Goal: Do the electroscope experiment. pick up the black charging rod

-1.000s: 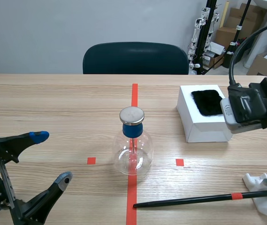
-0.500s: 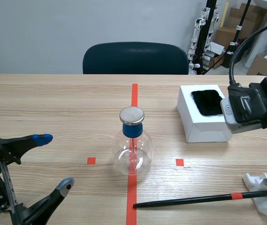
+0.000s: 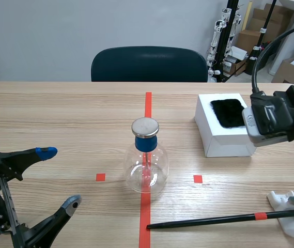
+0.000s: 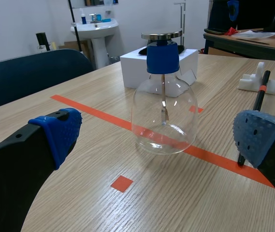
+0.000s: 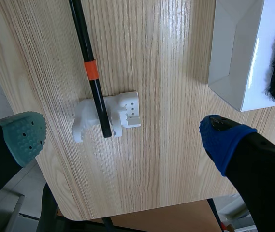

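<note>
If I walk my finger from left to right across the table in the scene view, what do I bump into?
left gripper, jaws open → glass flask with a blue stopper → white box with black fuzzy cloth on top → white stand. The long black rod stretches past several, so I skip it.

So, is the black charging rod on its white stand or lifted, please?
On it: one end of the black rod lies in the white stand; the right gripper hangs open, apart.

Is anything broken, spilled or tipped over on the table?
Nothing stands out. The glass flask stands upright, the black rod lies with one end on its white holder, and the black fur sits on top of the white box.
</note>
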